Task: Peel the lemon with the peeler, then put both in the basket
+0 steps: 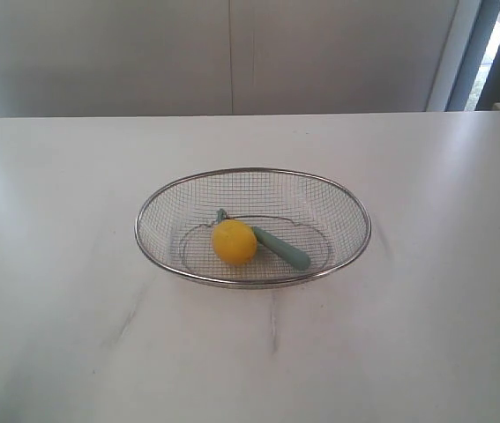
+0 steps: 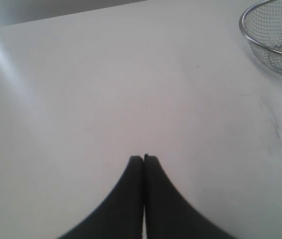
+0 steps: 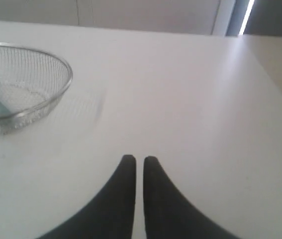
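The wire-mesh basket (image 1: 252,170) stands in the middle of the white table. The yellow lemon (image 1: 234,241) lies inside it. The teal peeler (image 1: 280,248) lies in the basket too, its handle sticking out to the right from behind the lemon and its head showing at the lemon's upper left. Neither arm shows in the exterior view. My left gripper (image 2: 143,158) hangs shut and empty over bare table, with the basket (image 2: 260,50) off to one side. My right gripper (image 3: 139,159) is also empty, its fingers almost together with a thin slit between them, away from the basket (image 3: 63,62).
The white table (image 1: 73,335) runs wide on all sides of the basket, with faint grey marks in front of it. A pale wall and a window strip (image 1: 488,53) lie behind the table's far edge.
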Available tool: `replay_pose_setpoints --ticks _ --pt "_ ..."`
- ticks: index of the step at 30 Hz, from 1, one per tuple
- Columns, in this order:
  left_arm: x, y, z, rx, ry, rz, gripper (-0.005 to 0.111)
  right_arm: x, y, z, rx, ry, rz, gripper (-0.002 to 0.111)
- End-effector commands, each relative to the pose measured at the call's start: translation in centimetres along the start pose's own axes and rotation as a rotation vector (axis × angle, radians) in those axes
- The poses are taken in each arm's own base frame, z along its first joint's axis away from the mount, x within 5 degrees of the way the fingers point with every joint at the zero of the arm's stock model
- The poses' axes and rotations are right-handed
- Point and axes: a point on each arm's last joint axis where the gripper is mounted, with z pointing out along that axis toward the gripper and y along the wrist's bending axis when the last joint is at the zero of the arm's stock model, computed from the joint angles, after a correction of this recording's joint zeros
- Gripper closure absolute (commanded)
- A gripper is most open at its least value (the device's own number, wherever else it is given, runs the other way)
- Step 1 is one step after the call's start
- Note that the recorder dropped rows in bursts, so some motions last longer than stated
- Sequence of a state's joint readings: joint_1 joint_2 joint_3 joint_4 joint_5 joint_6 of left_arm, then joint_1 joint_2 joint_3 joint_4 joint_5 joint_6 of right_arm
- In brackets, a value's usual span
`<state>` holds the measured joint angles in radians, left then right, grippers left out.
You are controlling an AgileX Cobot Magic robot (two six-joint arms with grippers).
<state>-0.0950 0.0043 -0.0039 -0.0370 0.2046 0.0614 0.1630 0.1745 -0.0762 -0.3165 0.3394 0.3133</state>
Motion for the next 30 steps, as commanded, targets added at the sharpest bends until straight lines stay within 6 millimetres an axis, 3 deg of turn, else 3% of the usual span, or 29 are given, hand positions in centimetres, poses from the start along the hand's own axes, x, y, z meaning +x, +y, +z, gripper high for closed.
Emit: replay_pose_setpoints --ticks 1,8,14,30 --pt "0.08 -0.01 0.02 -0.001 -0.004 -0.005 0.107 1.71 0.33 0.66 -0.032 -0.011 0.003 0.101" --pt "0.08 -0.01 0.02 -0.001 -0.004 -0.005 0.107 1.67 0.40 0.66 -0.040 -0.015 0.029 0.101" --pt "0.08 -0.01 0.02 -0.001 -0.004 -0.005 0.107 1.76 0.95 0.62 -0.101 0.009 0.274 0.101" --pt "0.08 -0.01 0.02 -0.001 -0.004 -0.005 0.107 1.76 0.93 0.62 -0.098 0.008 0.264 0.101"
